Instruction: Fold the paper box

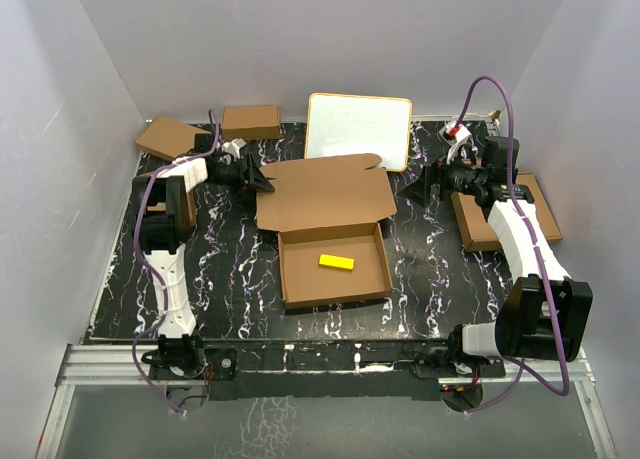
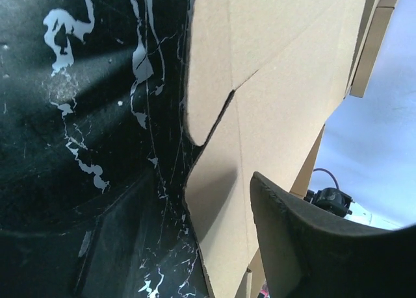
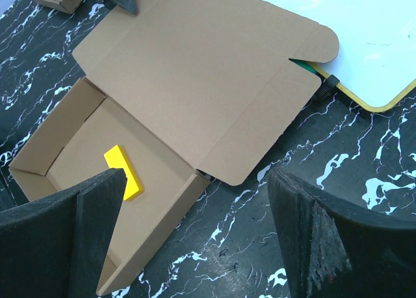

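The paper box (image 1: 330, 224) lies mid-table. Its tray has its walls up and the lid lies open and flat behind it. A yellow block (image 1: 336, 262) rests inside the tray and also shows in the right wrist view (image 3: 123, 173). My left gripper (image 1: 266, 182) is open at the lid's left edge. In the left wrist view the lid's side flap (image 2: 240, 181) stands between its spread fingers (image 2: 305, 239). My right gripper (image 1: 410, 190) is open and empty, just right of the lid. In its wrist view the box (image 3: 195, 84) lies ahead of the wide-apart fingers (image 3: 325, 233).
A white-faced board with a tan frame (image 1: 358, 129) leans behind the lid. Small folded brown boxes sit at the back left (image 1: 250, 121) (image 1: 170, 136) and under the right arm (image 1: 490, 224). White walls close in the black marbled table (image 1: 230, 279).
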You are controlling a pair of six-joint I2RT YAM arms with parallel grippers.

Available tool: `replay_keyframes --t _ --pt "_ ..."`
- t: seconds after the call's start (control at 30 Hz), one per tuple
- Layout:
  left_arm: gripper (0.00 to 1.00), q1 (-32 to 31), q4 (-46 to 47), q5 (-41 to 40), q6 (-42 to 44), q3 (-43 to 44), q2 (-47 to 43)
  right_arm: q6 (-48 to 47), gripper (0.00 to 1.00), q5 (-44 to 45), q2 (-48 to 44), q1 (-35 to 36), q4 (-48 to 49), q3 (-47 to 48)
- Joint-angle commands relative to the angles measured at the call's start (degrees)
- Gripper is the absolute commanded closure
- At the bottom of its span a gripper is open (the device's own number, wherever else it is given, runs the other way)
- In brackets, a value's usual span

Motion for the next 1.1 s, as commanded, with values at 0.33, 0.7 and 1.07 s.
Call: replay_keyframes --t 0.33,0.7,1.07 --pt "0.72 0.4 -0.2 6.9 -0.5 5.7 0.9 -0.3 0.01 -1.0 -0.3 -0.1 1.4 0.8" --pt "1.00 0.4 6.8 6.3 2.3 -3.3 -8.6 -1.7 0.01 -0.8 -0.1 -0.1 -0.1 1.7" --pt "1.00 0.4 33.9 2.6 2.9 -27.7 -33.4 -5.1 0.01 -2.2 2.7 -0.3 -5.4 5.9"
